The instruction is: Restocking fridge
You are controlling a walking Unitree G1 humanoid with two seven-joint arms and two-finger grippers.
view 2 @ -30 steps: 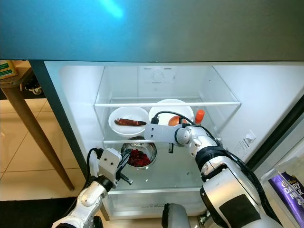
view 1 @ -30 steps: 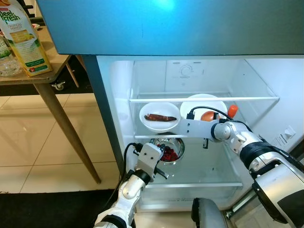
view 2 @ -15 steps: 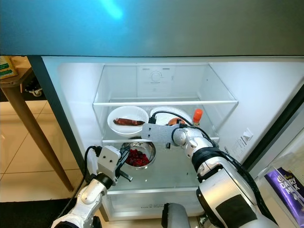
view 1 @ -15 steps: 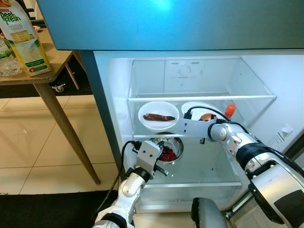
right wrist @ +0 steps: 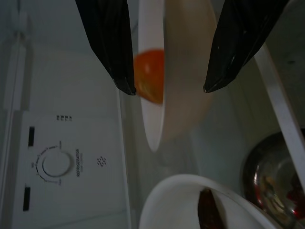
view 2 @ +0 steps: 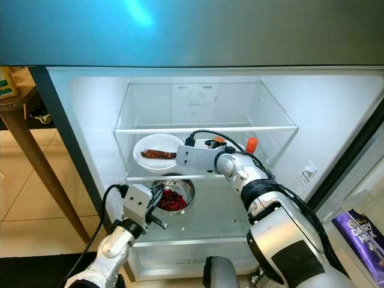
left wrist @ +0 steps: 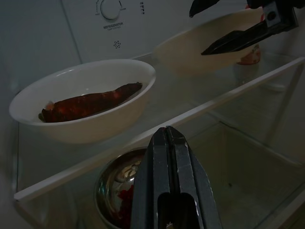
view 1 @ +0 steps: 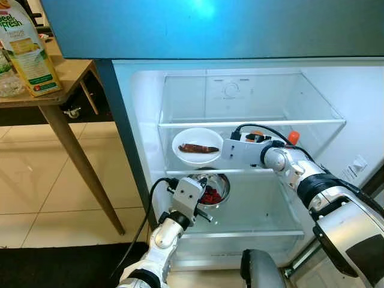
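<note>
Open white refrigerator compartment (view 1: 150, 120) with a glass middle shelf (view 1: 198, 172) and a glass shelf above it. On the middle shelf, left, sits a white round bowl holding a dark reddish-brown sausage-like piece (view 1: 197, 147); to its right, a second white bowl containing an orange round fruit (right wrist: 164, 81) is largely hidden in the head views behind the right arm's white wrist housing. The right gripper (right wrist: 167, 88) reaches in over that shelf, its two black fingers spread apart on either side of this bowl's rim, not visibly pressing on it. An orange-red cap (view 1: 293, 137) of a container shows at the far right of the shelf, its body concealed. Below the shelf, a round stainless-steel bowl of dark red pieces (view 1: 213, 191) is partly covered by the shelf edge. The left gripper (left wrist: 167, 143) hovers near the fridge's front, in front of the steel bowl, fingers pressed together with nothing between them. Left of the fridge, a wooden table (view 1: 66, 75) carries a juice carton (view 1: 24, 51), cut off by the frame edge.
</note>
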